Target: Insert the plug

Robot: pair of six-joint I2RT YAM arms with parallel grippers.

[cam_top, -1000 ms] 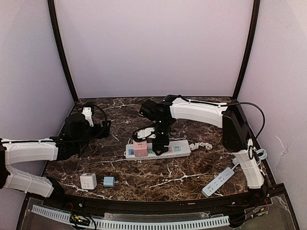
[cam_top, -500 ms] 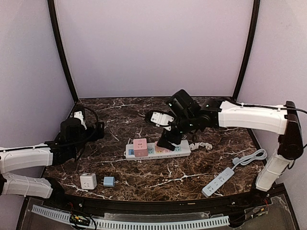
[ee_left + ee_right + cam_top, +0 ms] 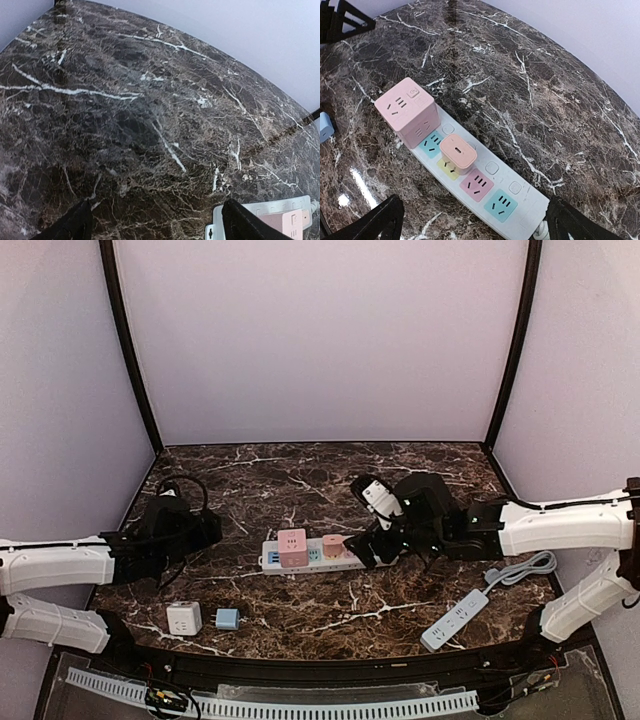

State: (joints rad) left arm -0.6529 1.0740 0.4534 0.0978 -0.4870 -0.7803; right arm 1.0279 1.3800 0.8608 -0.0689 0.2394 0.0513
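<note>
Apparently peach plug [image 3: 458,152] seated in strip [image 3: 522,210] beside pink cube [image 3: 407,111]; white adapter [image 3: 184,619] apart; left pincer [image 3: 156,206], right pincer [image 3: 474,201] released.

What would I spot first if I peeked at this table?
Probably the white power strip with coloured sockets, lying in the middle of the dark marble table. A big pink cube adapter and a small peach plug sit plugged into it, next to each other.
</note>
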